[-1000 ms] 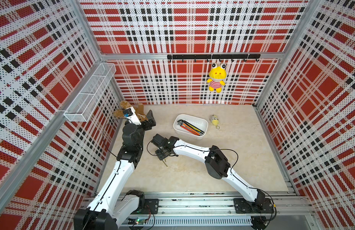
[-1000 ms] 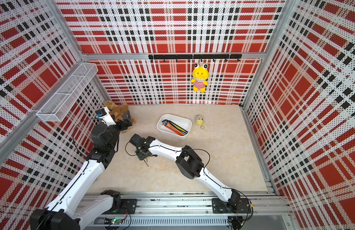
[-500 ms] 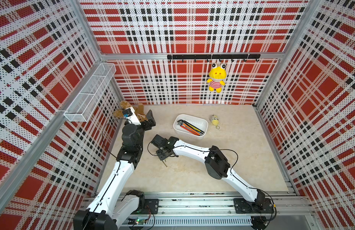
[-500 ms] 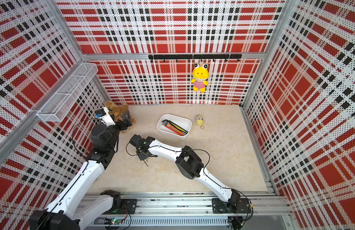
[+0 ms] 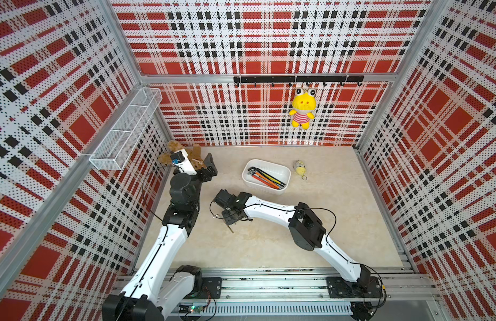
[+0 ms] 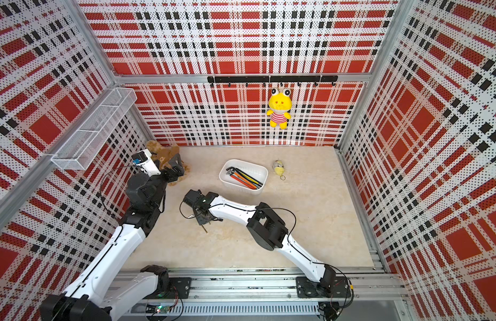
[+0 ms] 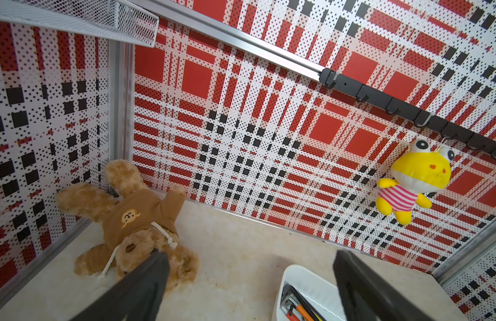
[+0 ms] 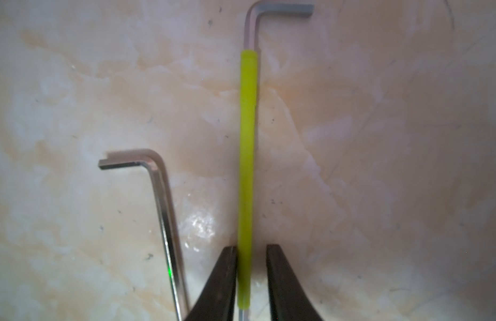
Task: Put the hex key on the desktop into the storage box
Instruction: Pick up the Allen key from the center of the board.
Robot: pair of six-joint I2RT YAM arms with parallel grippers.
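Observation:
A hex key with a yellow-green sleeve (image 8: pixel 247 155) lies on the cream desktop (image 5: pixel 269 244). My right gripper (image 8: pixel 251 250) straddles its long arm. One finger touches the sleeve and the other stands a narrow gap away, so the gripper is open. In both top views this gripper (image 5: pixel 230 219) (image 6: pixel 202 219) points down at the desktop left of centre, and the key's tip (image 5: pixel 230 229) pokes out below it. The white storage box (image 5: pixel 280 168) (image 6: pixel 258 170) at the back holds several coloured hex keys. My left gripper (image 7: pixel 249 254) (image 5: pixel 209 166) hangs open and empty near the teddy bear.
A bare metal hex key (image 8: pixel 163 208) lies close beside the sleeved one. A brown teddy bear (image 7: pixel 135 222) sits in the back left corner. A small yellow keychain toy (image 5: pixel 299 168) lies right of the box. A yellow frog plush (image 5: pixel 303 111) and a wire-mesh basket (image 5: pixel 127 127) hang on the walls.
The right gripper's jaws have narrowed around the sleeved hex key while the arm shifted slightly to the right. The left arm has hardly moved.

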